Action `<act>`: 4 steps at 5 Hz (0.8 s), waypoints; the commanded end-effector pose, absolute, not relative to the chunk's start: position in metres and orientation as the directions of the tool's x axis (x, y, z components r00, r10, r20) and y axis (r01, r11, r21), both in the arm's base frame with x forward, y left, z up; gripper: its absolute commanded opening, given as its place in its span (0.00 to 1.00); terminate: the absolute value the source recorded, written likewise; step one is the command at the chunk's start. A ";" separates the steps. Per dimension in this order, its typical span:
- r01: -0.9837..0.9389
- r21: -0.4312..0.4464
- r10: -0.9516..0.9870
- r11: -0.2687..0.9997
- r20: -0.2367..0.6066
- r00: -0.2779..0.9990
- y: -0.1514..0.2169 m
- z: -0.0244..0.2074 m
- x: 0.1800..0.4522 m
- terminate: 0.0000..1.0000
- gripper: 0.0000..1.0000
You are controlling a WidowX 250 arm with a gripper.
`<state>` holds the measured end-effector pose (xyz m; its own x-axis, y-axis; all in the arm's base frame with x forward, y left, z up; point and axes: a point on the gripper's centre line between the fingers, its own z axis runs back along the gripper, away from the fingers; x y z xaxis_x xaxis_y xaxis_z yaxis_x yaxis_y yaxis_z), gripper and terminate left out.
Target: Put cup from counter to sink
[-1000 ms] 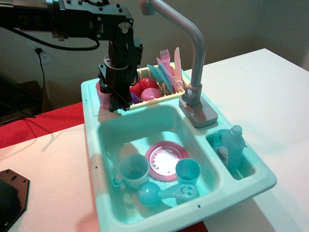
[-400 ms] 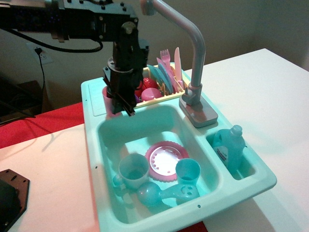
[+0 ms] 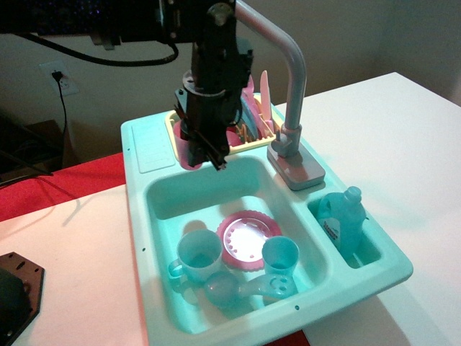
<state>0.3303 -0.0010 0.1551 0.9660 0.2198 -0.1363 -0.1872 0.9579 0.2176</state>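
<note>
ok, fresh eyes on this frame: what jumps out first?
The black gripper hangs over the back edge of the teal sink, holding the pink cup off the counter. In the basin lie a pink plate, a blue mug and a blue tumbler; the grey faucet arches overhead.

The black tool (image 3: 205,148) is seen raised over the back edge of the sink (image 3: 162,198), closed around the pink cup (image 3: 193,153), which is held clear of the counter (image 3: 144,137). The ribbed patch (image 3: 156,149) lies bare to the left. Inside the basin are shown a handled mug (image 3: 198,252), a pink plate (image 3: 246,238), a small blue tumbler (image 3: 279,257) and a smiling spoon (image 3: 248,290). A bottle (image 3: 338,220) stands in the side compartment, beside the grey faucet (image 3: 288,86).
</note>
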 end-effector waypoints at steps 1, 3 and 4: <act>-0.211 0.189 0.235 0.959 -0.110 0.966 -0.020 0.139 0.337 0.00 0.00; -0.250 0.262 0.292 0.932 -0.138 0.946 -0.015 0.066 0.338 0.00 0.00; -0.271 0.272 0.321 0.923 -0.160 0.934 -0.004 0.051 0.339 0.00 0.00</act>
